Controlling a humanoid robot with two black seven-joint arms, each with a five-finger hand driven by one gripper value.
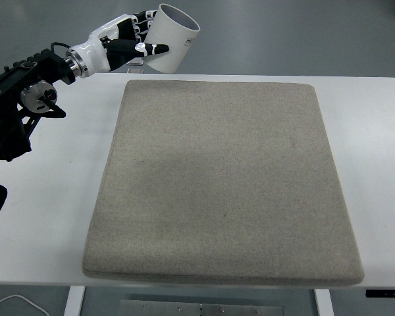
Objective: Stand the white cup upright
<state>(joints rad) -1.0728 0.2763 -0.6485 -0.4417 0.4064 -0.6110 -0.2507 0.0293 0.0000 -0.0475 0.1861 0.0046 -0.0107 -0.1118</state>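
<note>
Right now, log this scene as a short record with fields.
cup: white cup, held off the table, tilted, mouth facing up and right
left hand: left hand gripping the cup at the far left corner
right hand: not in view
mat: grey mat on the white table, nothing on it
</note>
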